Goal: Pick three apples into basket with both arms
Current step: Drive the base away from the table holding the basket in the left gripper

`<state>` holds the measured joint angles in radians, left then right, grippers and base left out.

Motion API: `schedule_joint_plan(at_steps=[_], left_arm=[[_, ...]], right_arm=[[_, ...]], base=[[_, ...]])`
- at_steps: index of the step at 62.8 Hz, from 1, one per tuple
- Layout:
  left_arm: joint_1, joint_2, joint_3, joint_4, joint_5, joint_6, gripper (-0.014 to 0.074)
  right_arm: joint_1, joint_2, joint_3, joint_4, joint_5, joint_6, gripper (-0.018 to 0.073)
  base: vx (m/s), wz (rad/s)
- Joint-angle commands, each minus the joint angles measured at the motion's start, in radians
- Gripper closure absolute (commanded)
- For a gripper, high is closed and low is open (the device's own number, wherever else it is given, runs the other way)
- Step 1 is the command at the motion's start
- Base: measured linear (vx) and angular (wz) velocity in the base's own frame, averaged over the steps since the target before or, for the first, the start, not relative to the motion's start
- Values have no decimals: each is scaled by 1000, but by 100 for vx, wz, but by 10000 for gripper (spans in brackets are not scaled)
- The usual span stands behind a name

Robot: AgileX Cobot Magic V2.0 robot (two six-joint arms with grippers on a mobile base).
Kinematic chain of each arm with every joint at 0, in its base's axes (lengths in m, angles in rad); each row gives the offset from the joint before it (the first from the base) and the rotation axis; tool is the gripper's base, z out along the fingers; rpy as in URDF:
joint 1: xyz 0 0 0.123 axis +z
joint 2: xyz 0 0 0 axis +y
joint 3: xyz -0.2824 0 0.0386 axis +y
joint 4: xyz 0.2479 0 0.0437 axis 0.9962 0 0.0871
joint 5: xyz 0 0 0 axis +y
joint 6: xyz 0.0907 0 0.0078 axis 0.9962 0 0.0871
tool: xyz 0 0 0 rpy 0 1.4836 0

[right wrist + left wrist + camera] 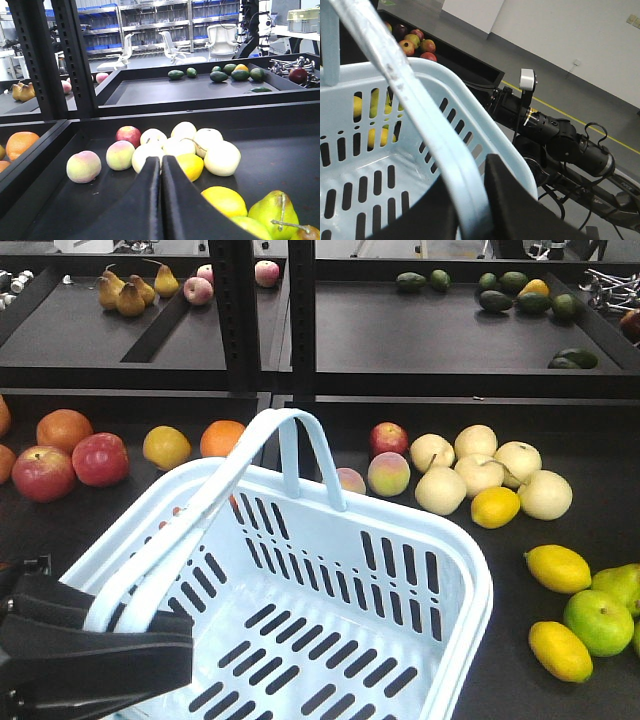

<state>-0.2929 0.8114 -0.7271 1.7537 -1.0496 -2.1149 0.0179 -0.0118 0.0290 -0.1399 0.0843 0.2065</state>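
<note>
Pale round pears (480,468) heaped on the lower tray (595,530), a lemon (495,507) touching the heap and two peaches (389,474) just beside it on the left. Two more lemons (558,568) near the tray's right edge, apart from the heap. Further left, oranges (222,437); on the upper shelf (400,340), brown pears (130,295) and, well apart on the right, dark avocados (515,295).

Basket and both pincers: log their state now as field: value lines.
basket: light blue, slotted, no fruit visible inside
handle: raised, clamped at its left end
left pincer: shut on the handle
right pincer: shut, holding nothing, pointing at the pale fruit
apples: red, lying on the dark shelf left of the basket; another behind it
</note>
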Motion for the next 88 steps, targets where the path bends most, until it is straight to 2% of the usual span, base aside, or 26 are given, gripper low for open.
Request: schedule_joint_plan(at_steps=[1,40,88], left_arm=[[-4,-7,-28,49,19,-29,603],[-4,-7,-28,49,21,-29,603],[-4,-7,-28,49,20,-29,603]], right_arm=[[-7,-13,12,-12,-71,-1,568],[-7,-13,12,-12,-71,-1,568],[-7,-13,12,-12,-71,-1,568]], base=[[0,0],[-2,6],[-11,42]])
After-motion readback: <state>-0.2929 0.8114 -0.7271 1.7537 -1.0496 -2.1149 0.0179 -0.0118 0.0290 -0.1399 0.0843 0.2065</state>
